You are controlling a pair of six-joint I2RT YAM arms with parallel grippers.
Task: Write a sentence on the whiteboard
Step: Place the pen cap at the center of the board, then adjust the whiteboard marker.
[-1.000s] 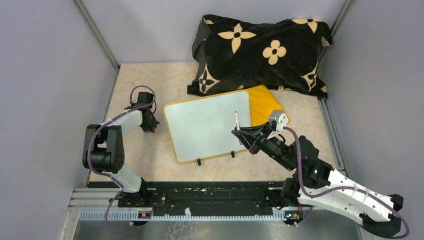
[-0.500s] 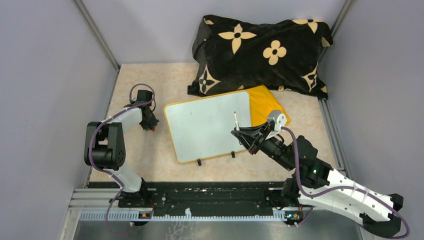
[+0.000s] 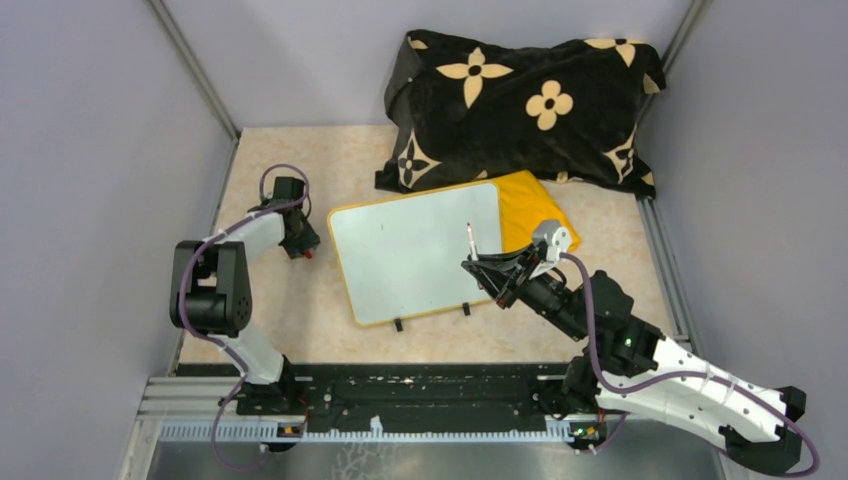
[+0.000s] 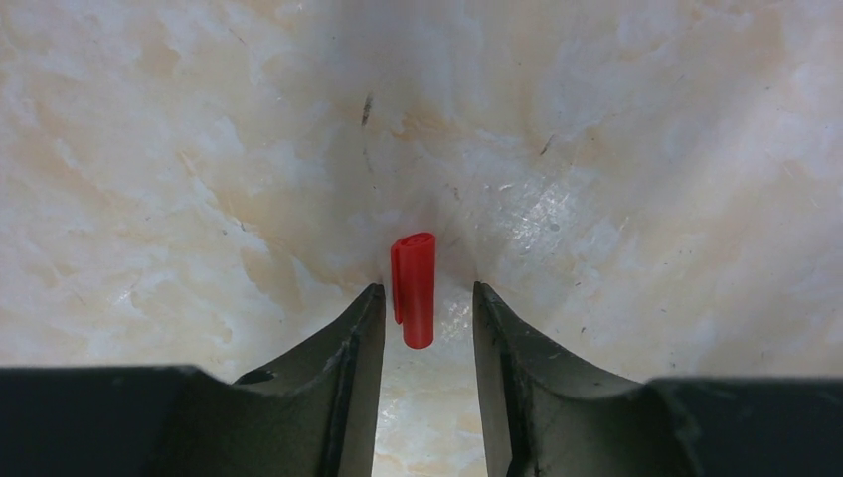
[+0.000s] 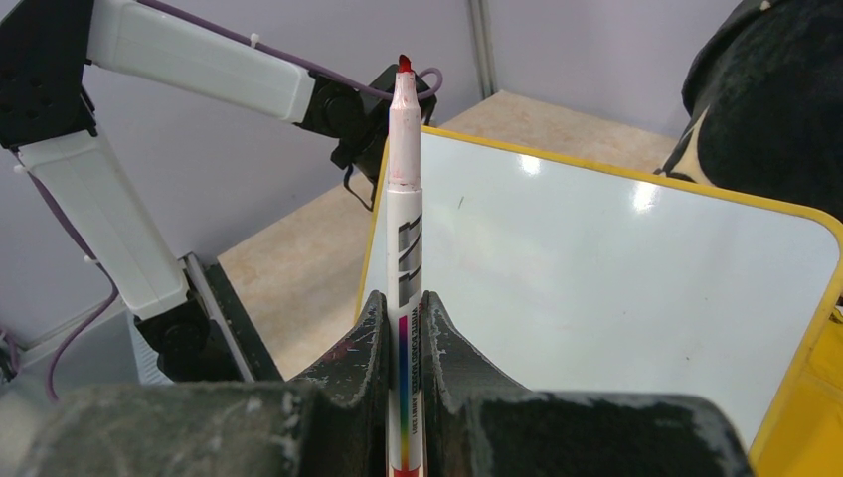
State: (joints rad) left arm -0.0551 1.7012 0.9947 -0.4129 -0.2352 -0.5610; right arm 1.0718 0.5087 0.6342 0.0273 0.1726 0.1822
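The left gripper (image 4: 427, 290) has parted its 2 jaws partway, freeing the red cap (image 4: 414, 283) between them, while the right gripper (image 5: 401, 303) clamps the marker (image 5: 405, 209) tip-up, with the blank whiteboard (image 5: 616, 268) just ahead; best tilt the tip down squarely before touching.

This is a robot test cell in a lab rather than a lived-in room. Plain lilac-grey panels (image 3: 90, 150) set in bare metal posts (image 3: 195, 70) close in a small beige marbled counter (image 3: 300, 320). Two white-and-black robot arms, the left arm (image 3: 255, 235) and the right arm (image 3: 690, 385), are bolted to a black rail (image 3: 420, 385) along its near edge. A whiteboard (image 3: 415, 255) and a flowered pillow (image 3: 520, 100) lie loose on it.
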